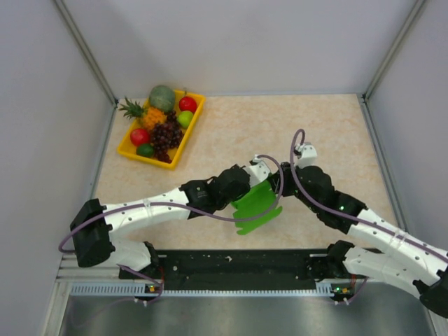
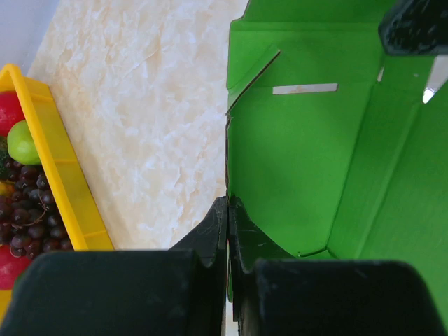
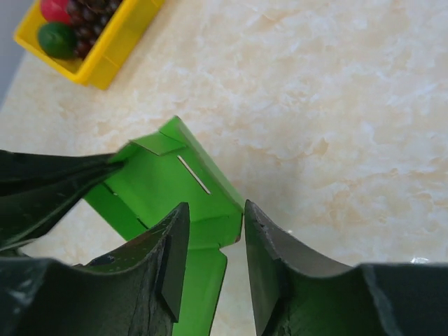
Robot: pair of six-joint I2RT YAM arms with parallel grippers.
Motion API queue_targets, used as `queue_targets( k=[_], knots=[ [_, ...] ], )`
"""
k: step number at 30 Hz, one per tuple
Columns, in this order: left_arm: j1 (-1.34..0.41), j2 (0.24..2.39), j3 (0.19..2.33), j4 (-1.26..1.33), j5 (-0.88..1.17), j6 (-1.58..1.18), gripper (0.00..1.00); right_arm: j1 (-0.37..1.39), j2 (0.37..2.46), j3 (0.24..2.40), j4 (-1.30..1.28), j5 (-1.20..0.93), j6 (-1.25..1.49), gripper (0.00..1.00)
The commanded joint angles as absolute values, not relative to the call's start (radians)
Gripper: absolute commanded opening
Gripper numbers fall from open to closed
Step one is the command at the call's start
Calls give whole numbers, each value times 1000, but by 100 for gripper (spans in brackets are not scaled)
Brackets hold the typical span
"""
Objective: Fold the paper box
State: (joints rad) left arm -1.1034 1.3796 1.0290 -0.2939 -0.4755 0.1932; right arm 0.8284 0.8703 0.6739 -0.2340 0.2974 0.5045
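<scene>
We saw the paper box (image 1: 255, 206) near the ctr of the table (image 1: 329, 133), toward the near edge. It was partly folded: some walls stood up, and a notched flap lay flat toward the arm bases. Both arms met over the box's far end.

The left gripper (image 2: 228, 207) was clamped tight on a thin upright wall of the box, w/ the green card pinched btwn its fingers. In the left wrist view the box interior, w/ a narrow slot, lay just right of those fingers.

The right gripper (image 3: 215, 208) had its jaws parted and straddled a corner of the box. The card edge sat btwn the two fingers; we couldn't tell if either pad touched it.

The yellow fruit tray (image 1: 192, 128), w/ grapes, apples etc., sat at the far-left corner, well apart from the box.
</scene>
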Motion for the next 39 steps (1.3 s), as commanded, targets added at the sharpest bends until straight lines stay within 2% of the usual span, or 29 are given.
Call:
queue_targets(
  k=[1, 3, 6, 15, 25, 39],
  knots=[
    [-1111, 1378, 1069, -273, -456, 170, 0, 839, 782, 663, -244, 302, 610, 38],
    [-1112, 1378, 1074, -278, -453, 167, 0, 841, 775, 660, -245, 278, 641, 31],
    [-1112, 1371, 1074, -281, -454, 167, 0, 839, 769, 661, -258, 252, 644, 27],
    [-1112, 1347, 1066, -293, -457, 173, 0, 839, 847, 735, -342, 215, 523, 20],
    [-1114, 1341, 1066, -287, -446, 179, 0, 830, 913, 779, -371, 268, 496, 28],
    [-1118, 1347, 1069, -282, -445, 186, 0, 822, 884, 769, -380, 278, 495, 28]
  ],
)
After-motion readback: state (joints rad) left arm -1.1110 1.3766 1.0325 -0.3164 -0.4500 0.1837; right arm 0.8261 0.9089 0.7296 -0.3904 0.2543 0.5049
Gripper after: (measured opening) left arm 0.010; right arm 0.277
